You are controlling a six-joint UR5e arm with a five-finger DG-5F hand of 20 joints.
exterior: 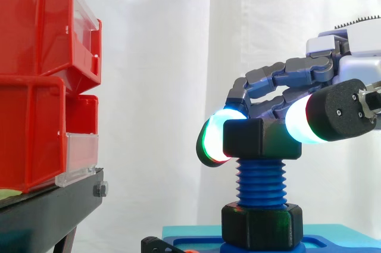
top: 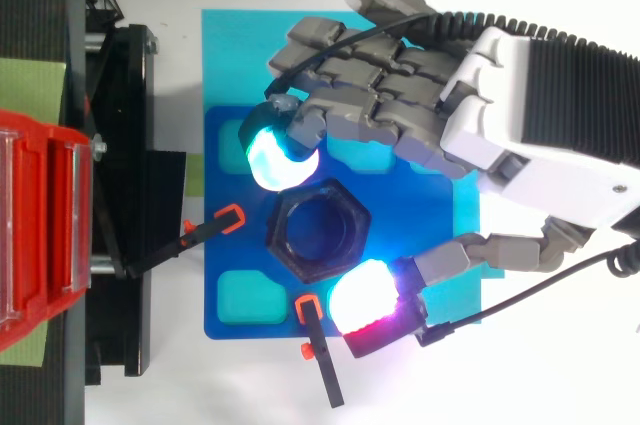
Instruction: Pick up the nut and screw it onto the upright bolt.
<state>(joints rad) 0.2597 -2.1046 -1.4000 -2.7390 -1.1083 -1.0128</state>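
Note:
A black hexagonal nut (exterior: 262,138) sits on top of the upright blue threaded bolt (exterior: 261,184); from above, the nut (top: 318,235) shows its open bore. My hand (top: 400,115) comes in from the right and is shut on the nut: a cyan-glowing fingertip (top: 280,157) presses one side and the white-glowing thumb pad (top: 365,305) presses the opposite side. In the side view the hand (exterior: 309,71) arches over the nut. A second black nut (exterior: 262,226) sits at the bolt's foot on the blue base plate (top: 225,295).
Two orange-tipped black clamps (top: 230,220) (top: 318,340) hold the base plate's left and front edges. Stacked red bins (exterior: 41,74) stand on a black stand (exterior: 47,211) at the left, a gap away from the bolt.

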